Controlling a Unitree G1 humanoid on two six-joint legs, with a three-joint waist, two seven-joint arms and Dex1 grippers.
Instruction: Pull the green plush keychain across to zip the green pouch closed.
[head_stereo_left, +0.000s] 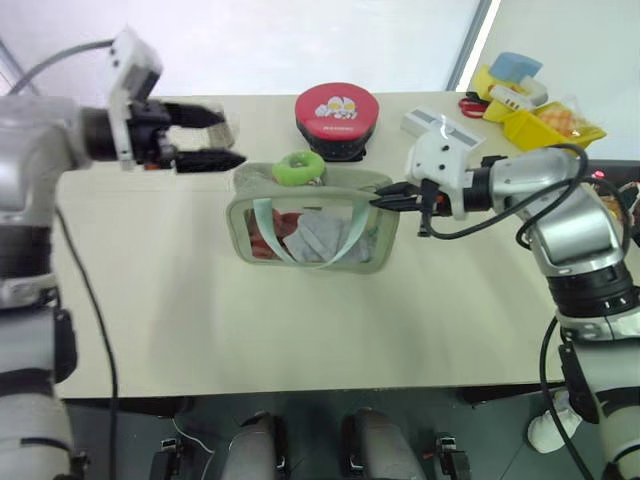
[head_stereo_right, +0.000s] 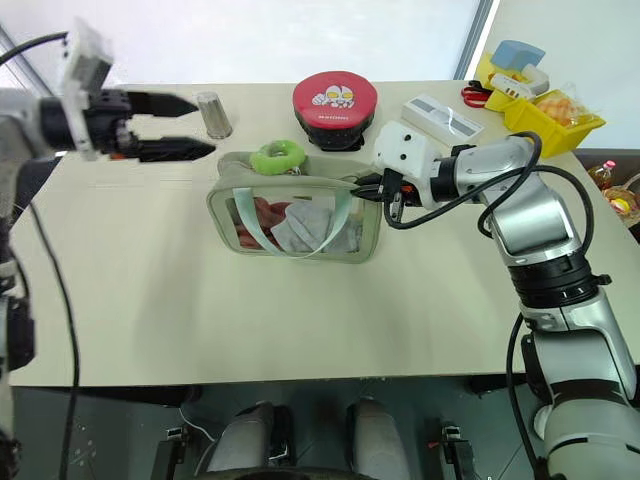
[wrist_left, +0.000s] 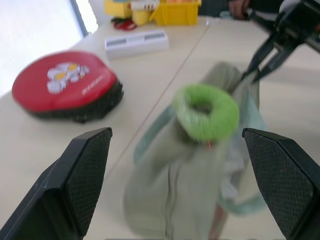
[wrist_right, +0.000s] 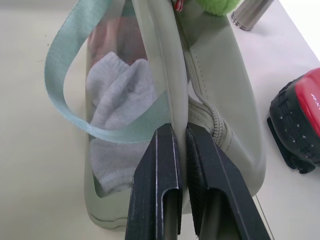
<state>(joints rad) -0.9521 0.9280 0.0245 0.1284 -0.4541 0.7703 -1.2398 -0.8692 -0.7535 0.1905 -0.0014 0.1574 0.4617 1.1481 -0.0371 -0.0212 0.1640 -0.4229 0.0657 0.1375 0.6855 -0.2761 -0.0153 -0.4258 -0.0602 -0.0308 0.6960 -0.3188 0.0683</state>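
Keychain (head_stereo_left: 297, 168) beside open left gripper (head_stereo_left: 222, 143)

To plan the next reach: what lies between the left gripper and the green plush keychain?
The left end of the green pouch's top in the right eye view: the open left gripper hangs apart from the green plush keychain; a small metal cylinder stands just behind that stretch.
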